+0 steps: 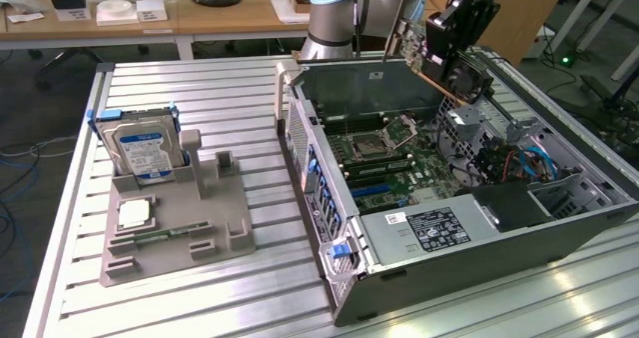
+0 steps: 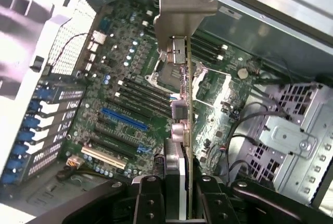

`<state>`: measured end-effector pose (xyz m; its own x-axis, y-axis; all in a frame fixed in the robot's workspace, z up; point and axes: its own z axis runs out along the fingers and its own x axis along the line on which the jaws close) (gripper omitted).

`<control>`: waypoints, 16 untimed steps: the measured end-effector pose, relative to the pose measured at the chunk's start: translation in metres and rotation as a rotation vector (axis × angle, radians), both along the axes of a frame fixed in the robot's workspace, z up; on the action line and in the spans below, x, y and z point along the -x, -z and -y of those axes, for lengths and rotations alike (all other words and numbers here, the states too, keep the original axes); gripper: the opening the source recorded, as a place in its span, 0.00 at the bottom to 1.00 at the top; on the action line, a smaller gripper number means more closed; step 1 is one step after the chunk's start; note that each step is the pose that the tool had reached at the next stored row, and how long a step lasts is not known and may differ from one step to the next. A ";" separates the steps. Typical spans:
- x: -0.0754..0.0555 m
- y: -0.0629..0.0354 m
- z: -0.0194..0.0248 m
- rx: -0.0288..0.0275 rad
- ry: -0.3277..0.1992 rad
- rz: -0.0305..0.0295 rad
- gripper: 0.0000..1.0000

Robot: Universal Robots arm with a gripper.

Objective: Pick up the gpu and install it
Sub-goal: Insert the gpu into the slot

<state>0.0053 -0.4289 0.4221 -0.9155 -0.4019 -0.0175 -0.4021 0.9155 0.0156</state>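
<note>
Claw (image 2: 179, 185) right up front is clamped on the gpu (image 2: 183, 104). The card sits edge-on between the fingers (image 2: 150, 195), with its metal bracket (image 2: 179, 5) poking out the far end. In the exterior view the gpu hangs tilted in the air over the open pc case (image 1: 334, 226), above the motherboard (image 2: 125, 104). The case sits on the slatted desk (image 1: 200, 84).
</note>
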 end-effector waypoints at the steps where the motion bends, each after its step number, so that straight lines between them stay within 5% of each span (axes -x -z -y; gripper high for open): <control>1: 0.000 0.0000 0.0000 0.0000 -0.017 0.0000 0.28; 16: 0.000 0.0000 0.0000 0.0000 -0.259 0.0000 0.28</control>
<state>0.0053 -0.4290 0.4221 -0.7820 -0.6230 -0.0175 -0.6232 0.7819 0.0156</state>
